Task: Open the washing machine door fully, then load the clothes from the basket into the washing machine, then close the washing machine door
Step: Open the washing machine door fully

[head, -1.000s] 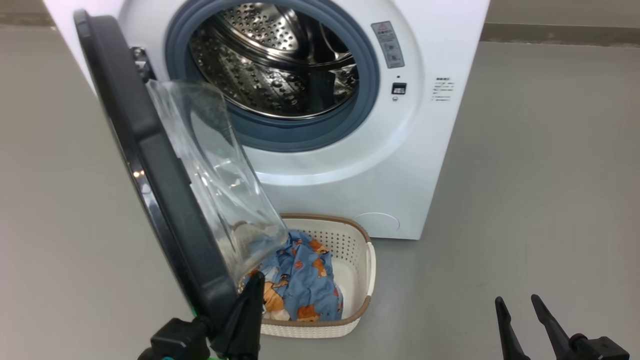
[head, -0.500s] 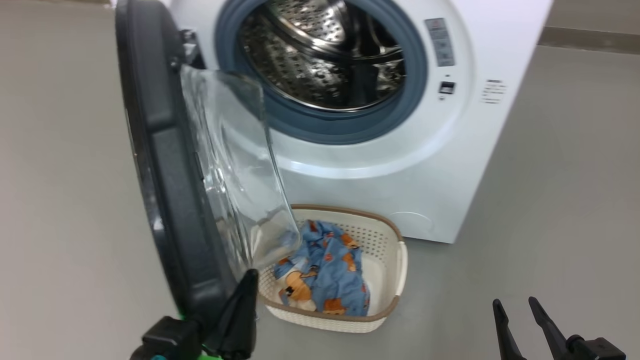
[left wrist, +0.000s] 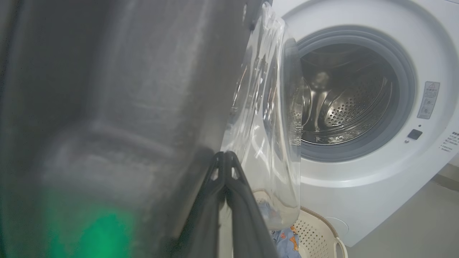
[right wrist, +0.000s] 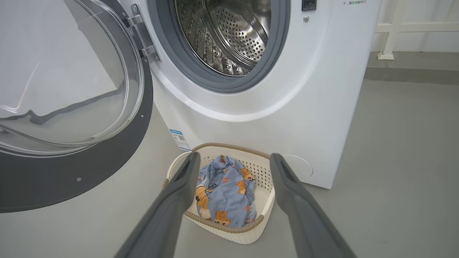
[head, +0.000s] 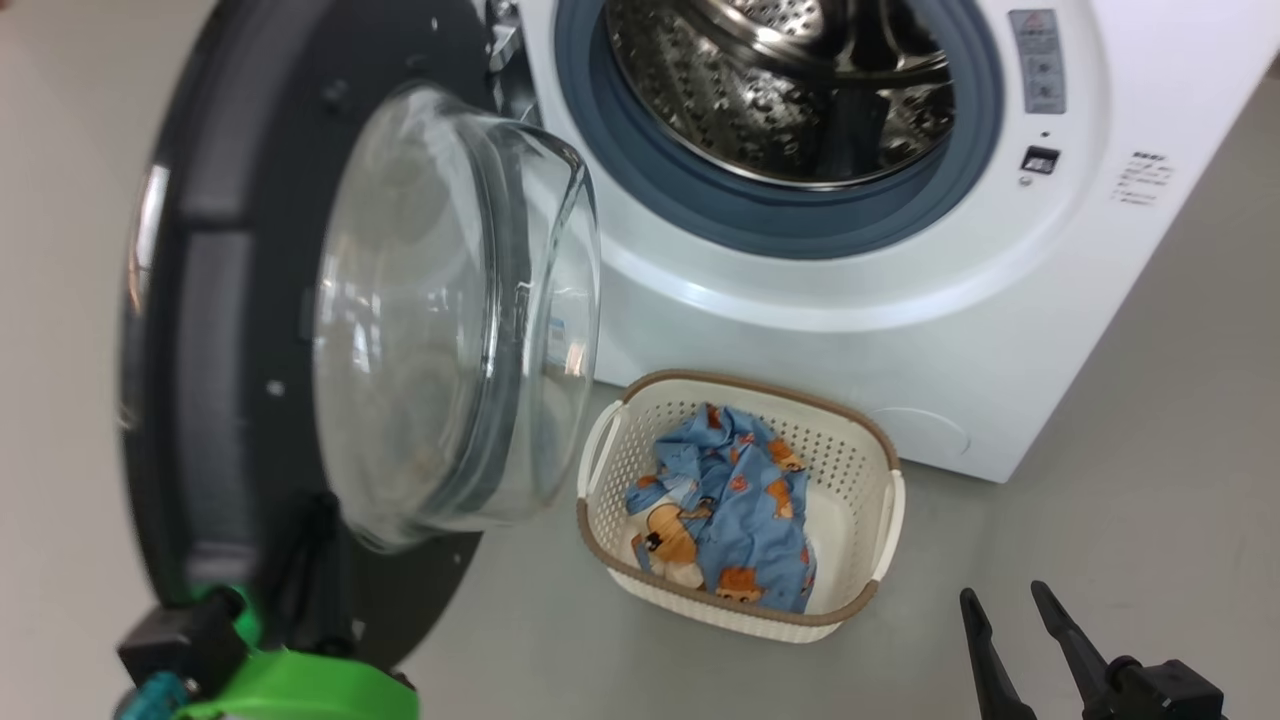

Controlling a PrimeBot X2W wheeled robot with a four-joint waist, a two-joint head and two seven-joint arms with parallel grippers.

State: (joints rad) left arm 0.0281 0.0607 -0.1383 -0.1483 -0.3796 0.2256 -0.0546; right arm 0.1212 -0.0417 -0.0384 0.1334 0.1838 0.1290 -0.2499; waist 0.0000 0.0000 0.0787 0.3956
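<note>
**Door (head: 220, 300) open, basket (head: 850, 450) unblocked**

Head: door hangs open left of washer (head: 850, 330). Basket with clothes (head: 740, 500) sits just before washer, bare floor (head: 1150, 500) to the right.
Left wrist: left jaws pressed together beside door's inner face.
Right wrist: right jaws spread, apart from basket.

Washing machine door (left wrist: 107, 107) blurred (left wrist view); basket (left wrist: 315, 231), clothes (left wrist: 284, 239) apparently mostly cropped.
</note>
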